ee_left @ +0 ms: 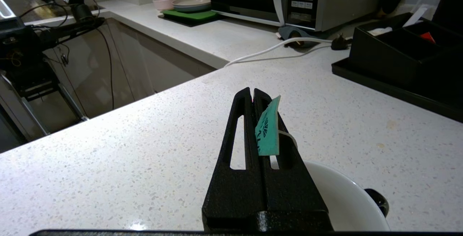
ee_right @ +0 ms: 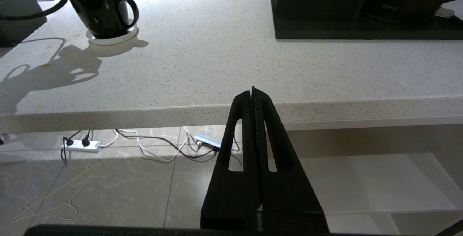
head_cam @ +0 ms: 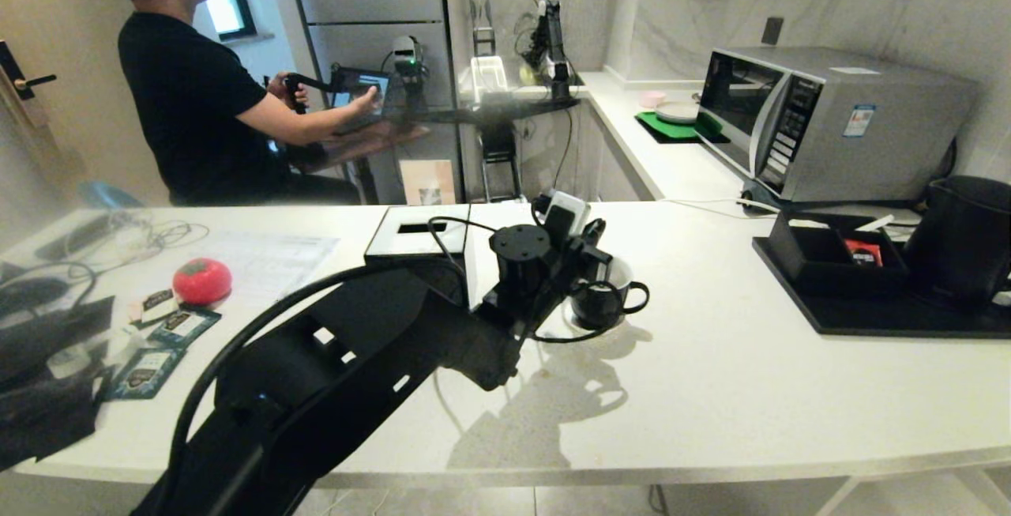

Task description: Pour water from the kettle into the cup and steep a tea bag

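Fingers of the left end effector (ee_left: 252, 93) are pressed together on a teal paper tag (ee_left: 268, 129) with a white string, held above the cup (head_cam: 604, 295) on its saucer on the bench (head_cam: 711, 389). The right end effector (ee_right: 253, 92) is closed and empty, below the bench edge. The kettle (head_cam: 967, 235) is seen on a black tray (head_cam: 869, 318) to the right.

Matte black slotted tool (ee_right: 252, 93), looping cables

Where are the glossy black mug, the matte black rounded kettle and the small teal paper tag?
Glossy black mug (ee_right: 99, 10): right wrist view, on its outer wall.
Matte black rounded kettle (head_cam: 965, 235): head view, on its body.
Small teal paper tag (ee_left: 268, 131): left wrist view, on its printed face.
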